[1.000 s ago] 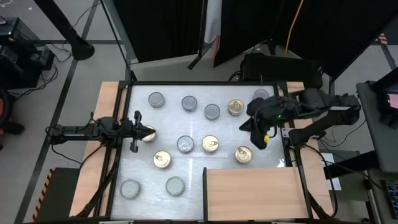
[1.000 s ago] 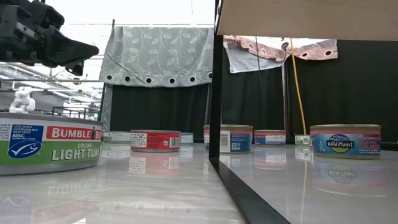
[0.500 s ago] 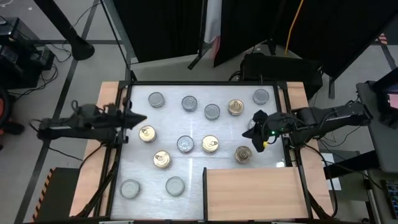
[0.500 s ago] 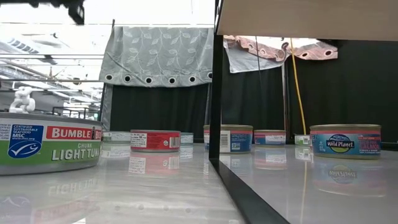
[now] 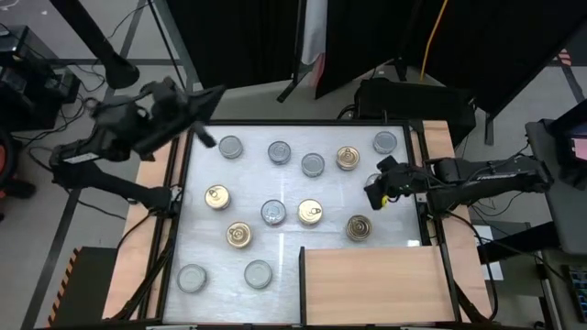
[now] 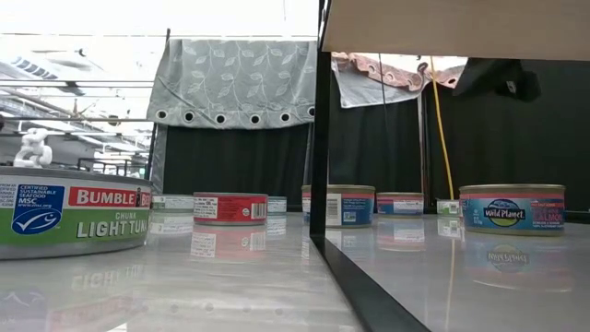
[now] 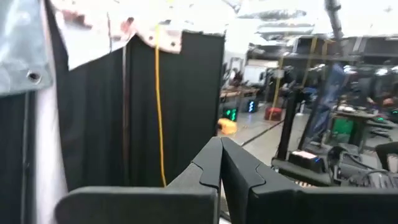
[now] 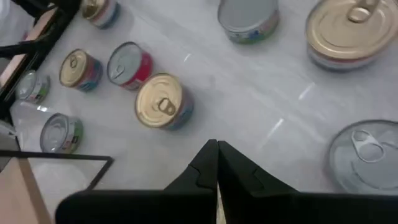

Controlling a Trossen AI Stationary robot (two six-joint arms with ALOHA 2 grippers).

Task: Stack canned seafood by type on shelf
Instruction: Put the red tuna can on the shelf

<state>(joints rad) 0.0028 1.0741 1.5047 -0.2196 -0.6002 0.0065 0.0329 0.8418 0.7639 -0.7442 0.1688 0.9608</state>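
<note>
About a dozen flat round cans stand on their bases, scattered on the white tabletop [image 5: 275,183]. Some have silver tops, such as one at the far left [image 5: 230,147]. Others have gold pull-ring tops, such as one at the left [image 5: 217,197]. The light-brown shelf board [image 5: 371,284] lies at the near right with nothing on it. My left gripper [image 5: 206,96] is raised high over the far left corner, shut and empty [image 7: 219,163]. My right gripper [image 5: 374,190] is shut and empty [image 8: 216,160] above the table's right side, between two gold cans [image 5: 348,159] [image 5: 359,227].
Narrow wooden strips [image 5: 156,183] flank the white top on both sides. A black frame [image 5: 303,275] edges the shelf board. In the low view a green-labelled can [image 6: 69,210] stands near the camera and the shelf's underside [image 6: 452,28] spans the upper right.
My left gripper has risen from beside the left gold can and swung toward the table's far left corner, leaving the low view; the can stays in place. My right gripper has come down over the table's right side, entering the low view at the upper right.
</note>
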